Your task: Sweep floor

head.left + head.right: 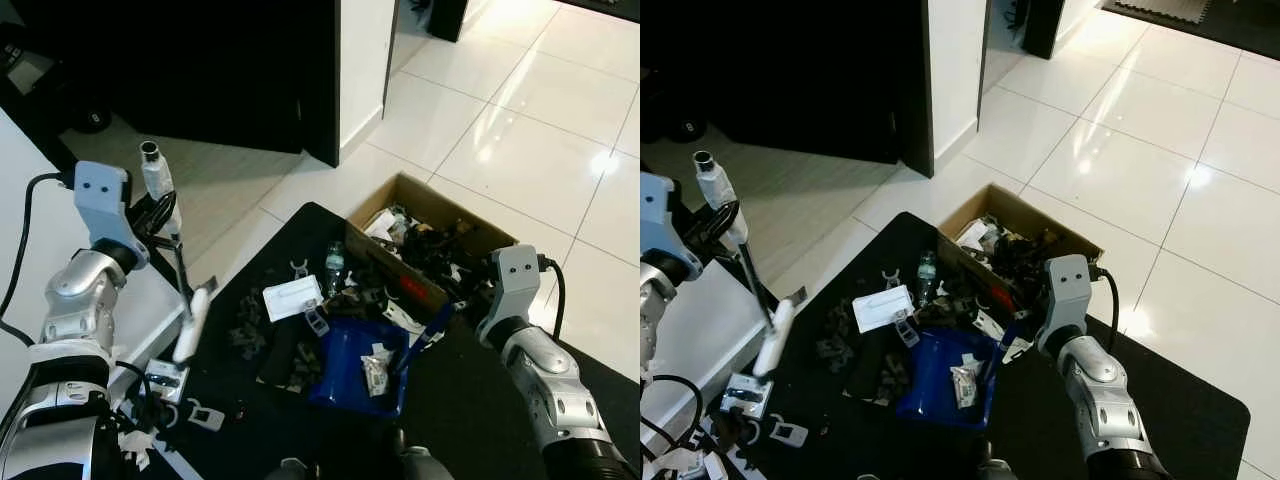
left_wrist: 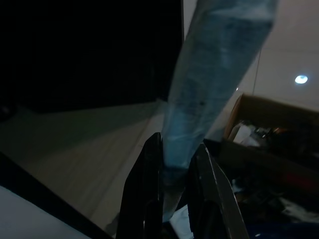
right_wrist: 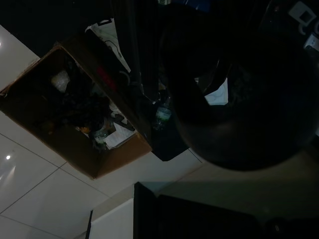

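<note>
On the black mat (image 1: 470,390) before the robot, low centre of the head view, lay a blue dustpan (image 1: 357,365), partly loaded with small scraps and a crumpled wrapper.

- Dustpan handle (image 1: 432,326): blue, rising toward 2 o'clock to the right gripper (image 1: 462,305). Finger state of this gripper could not be told; the right wrist view was too dark.
- Broom (image 1: 172,262): white-handled, held at 9 o'clock from the dustpan, shaft slanting down to a head (image 1: 166,381) held above the mat edge at 9 to 10 o'clock.
- Left gripper (image 2: 172,186): both black fingers (image 2: 147,194) closed tight against the pale broom shaft, seen in the left wrist view.
- Litter pile (image 1: 290,335): dark scraps, a white card (image 1: 292,297) and a small clear bottle (image 1: 334,266), touching the dustpan's front lip, at 10 to 11 o'clock from it.
- Cardboard box (image 1: 398,281): open, filled with dark clutter and paper, just beyond the dustpan at 1 o'clock, one corner on the mat.
- White tiled floor (image 1: 520,130): glossy, at 12 to 3 o'clock.
- Dark doorway (image 1: 200,60): at 11 o'clock, well apart.
</note>
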Controlling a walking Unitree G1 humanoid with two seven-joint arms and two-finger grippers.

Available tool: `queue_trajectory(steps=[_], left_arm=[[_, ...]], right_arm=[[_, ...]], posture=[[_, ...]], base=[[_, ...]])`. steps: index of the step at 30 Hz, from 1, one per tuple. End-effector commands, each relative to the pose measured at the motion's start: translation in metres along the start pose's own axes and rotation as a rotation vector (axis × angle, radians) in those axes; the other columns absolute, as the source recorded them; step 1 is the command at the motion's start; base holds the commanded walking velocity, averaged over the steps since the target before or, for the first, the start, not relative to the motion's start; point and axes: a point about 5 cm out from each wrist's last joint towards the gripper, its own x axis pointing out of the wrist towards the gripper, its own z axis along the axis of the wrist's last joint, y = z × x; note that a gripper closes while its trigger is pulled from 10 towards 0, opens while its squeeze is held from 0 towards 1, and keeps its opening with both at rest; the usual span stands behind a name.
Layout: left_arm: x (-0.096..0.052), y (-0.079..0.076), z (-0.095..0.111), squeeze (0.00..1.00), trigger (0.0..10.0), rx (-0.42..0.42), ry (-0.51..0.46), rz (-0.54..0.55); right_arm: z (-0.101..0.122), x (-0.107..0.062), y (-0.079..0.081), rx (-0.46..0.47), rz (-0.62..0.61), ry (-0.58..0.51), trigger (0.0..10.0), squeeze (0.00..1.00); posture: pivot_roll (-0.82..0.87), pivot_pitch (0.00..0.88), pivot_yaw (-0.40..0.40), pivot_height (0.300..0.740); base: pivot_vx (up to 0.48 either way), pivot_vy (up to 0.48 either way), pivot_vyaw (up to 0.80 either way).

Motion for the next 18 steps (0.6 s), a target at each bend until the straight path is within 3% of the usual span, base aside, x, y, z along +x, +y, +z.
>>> queue_trajectory(steps=[1,2,4,7,9,16,18], left_arm=[[-0.003,0.004,-0.004,0.02,10.0,0.097,0.027,0.011],[-0.003,0.004,-0.004,0.02,10.0,0.097,0.027,0.011],[-0.006,-0.003,-0.025,0.04,10.0,0.084,0.095,0.026],[-0.007,-0.005,-0.033,0.04,10.0,0.047,0.113,0.043],[-0.011,-0.012,-0.053,0.03,10.0,-0.065,0.169,0.088],[-0.011,-0.017,-0.061,0.04,10.0,-0.135,0.183,0.112],[-0.011,-0.02,-0.066,0.03,10.0,-0.25,0.178,0.121]], right_arm=[[-0.028,-0.004,0.016,0.099,0.082,0.105,10.0,0.0],[-0.028,-0.004,0.016,0.099,0.082,0.105,10.0,0.0],[-0.028,-0.005,0.016,0.099,0.081,0.104,10.0,0.0],[-0.027,-0.006,0.017,0.099,0.082,0.103,10.0,0.0],[-0.022,-0.014,0.02,0.092,0.092,0.091,10.0,0.0],[-0.011,-0.024,0.024,0.081,0.109,0.068,10.0,0.0],[-0.007,-0.027,0.025,0.08,0.111,0.062,10.0,0.0]], posture=[[-0.05,0.341,0.075,0.74],[-0.05,0.341,0.075,0.74],[-0.06,0.354,0.072,0.74],[-0.06,0.364,0.071,0.74],[-0.08,0.418,0.07,0.74],[-0.1,0.461,0.072,0.74],[-0.11,0.484,0.071,0.74]], base=[[0.0,0.0,0.0],[0.0,0.0,0.0],[0.0,0.0,0.0],[0.0,0.0,0.0],[0.0,0.0,0.0],[0.0,0.0,0.0],[0.0,0.0,0.0]])
